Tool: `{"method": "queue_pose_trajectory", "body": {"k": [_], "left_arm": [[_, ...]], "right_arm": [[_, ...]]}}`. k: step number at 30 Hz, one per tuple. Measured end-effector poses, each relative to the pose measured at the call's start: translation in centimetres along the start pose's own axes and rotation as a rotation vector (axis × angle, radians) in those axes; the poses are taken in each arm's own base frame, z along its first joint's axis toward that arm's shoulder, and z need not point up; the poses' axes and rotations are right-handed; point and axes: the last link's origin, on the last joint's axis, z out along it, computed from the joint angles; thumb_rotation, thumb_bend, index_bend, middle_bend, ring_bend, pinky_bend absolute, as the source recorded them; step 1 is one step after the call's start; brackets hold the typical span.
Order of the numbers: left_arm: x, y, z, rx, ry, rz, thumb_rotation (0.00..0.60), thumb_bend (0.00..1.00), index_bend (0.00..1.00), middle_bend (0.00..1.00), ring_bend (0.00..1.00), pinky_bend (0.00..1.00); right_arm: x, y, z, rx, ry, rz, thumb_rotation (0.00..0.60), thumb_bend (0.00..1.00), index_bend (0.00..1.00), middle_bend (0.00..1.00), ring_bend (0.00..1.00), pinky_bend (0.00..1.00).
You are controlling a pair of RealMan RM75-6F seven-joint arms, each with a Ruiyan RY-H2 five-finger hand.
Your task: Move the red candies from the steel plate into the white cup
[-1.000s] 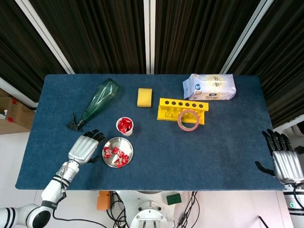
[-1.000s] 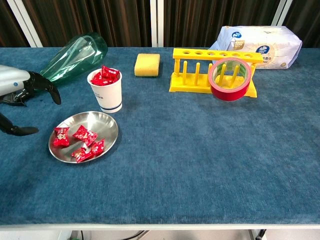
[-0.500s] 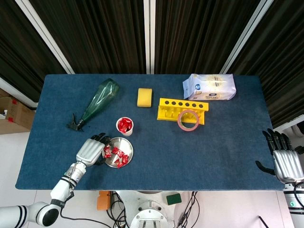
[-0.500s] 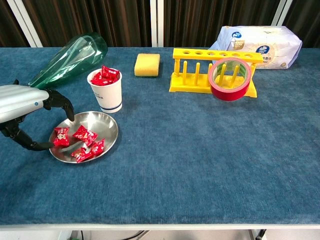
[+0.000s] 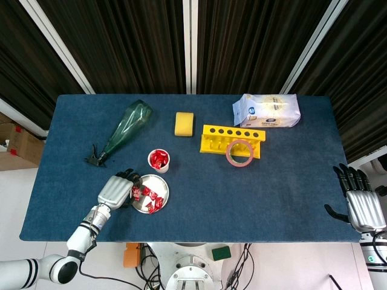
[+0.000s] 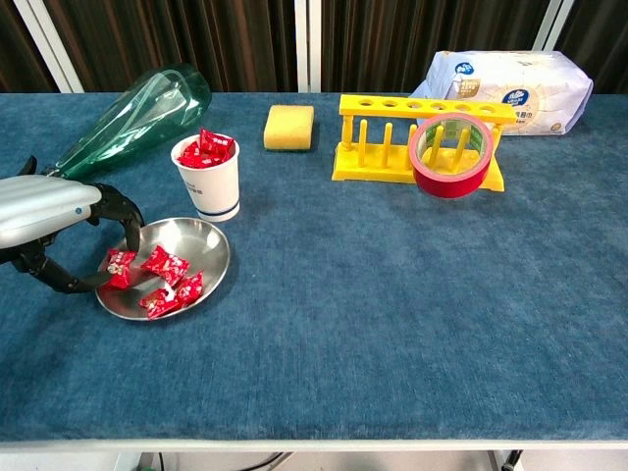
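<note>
Nearest the front edge of the table [image 6: 392, 373], toward its left end, sits the steel plate [image 6: 211, 255] with several red candies [image 6: 162, 265] lying on it. The left hand [image 6: 54, 221] reaches over the plate's left rim, fingers curled down and thumb below, closing around the leftmost candy [image 6: 120, 261]; whether the candy is actually pinched I cannot tell. The right hand [image 5: 363, 205] hovers near the table's front right corner, fingers apart, holding nothing.

Just behind the plate stands the white cup [image 6: 207, 182], already heaped with red candies. Further back lie a green glass bottle [image 6: 132, 113] on its side toward the left edge, a yellow sponge [image 6: 289, 128], a yellow test-tube rack [image 6: 412, 137] with a red tape roll [image 6: 449, 157] leaning on it, and a white packet [image 6: 510, 78] near the far right corner.

The risks, as I judge them: the fingers may push the light plate or tip its rim, scattering candies; a slippery wrapper may slip from the pinch; and a candy dropped on the heaped cup may tumble off, or the hand may knock the cup.
</note>
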Motion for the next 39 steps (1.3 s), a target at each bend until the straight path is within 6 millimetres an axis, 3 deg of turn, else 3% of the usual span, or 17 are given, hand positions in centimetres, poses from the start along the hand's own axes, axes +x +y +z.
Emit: {"method": "queue_pose_trajectory", "body": {"k": [12,18,24,32,39], "left_arm": [[0.5,0.4,0.2,-0.013,0.04,-0.021,0.6,0.38,0.53,0.26,0.13,0.31],[2.4,0.5,-0.3,-0.024,0.106,-0.037,0.6,0.38,0.55,0.26,0.13,0.31],[5.6,0.9,-0.5,-0.031,0.198,-0.05,0.6,0.39,0.55,0.28,0.14,0.33],[8.6,2.5,2.3,-0.037,0.292,-0.039,0.6,0.41,0.55,0.3,0.16,0.34],[9.1,3.3,4.7,-0.019,0.303,-0.053,0.6,0.42,0.55,0.31,0.16,0.34]], "right_arm": [[0.0,0.1,0.0,-0.006,0.002,0.002,0.6,0.2,0.0,0.0,0.0,0.0],[0.1,0.1,0.0,-0.005,0.005,0.003,0.6,0.2,0.0,0.0,0.0,0.0],[0.1,0.1,-0.1,-0.002,0.008,0.004,0.6,0.2,0.0,0.0,0.0,0.0],[0.1,0.1,0.0,-0.002,0.005,0.005,0.6,0.2,0.0,0.0,0.0,0.0],[0.3,0.3,0.1,-0.005,0.004,0.011,0.6,0.2,0.0,0.0,0.0,0.0]]}}
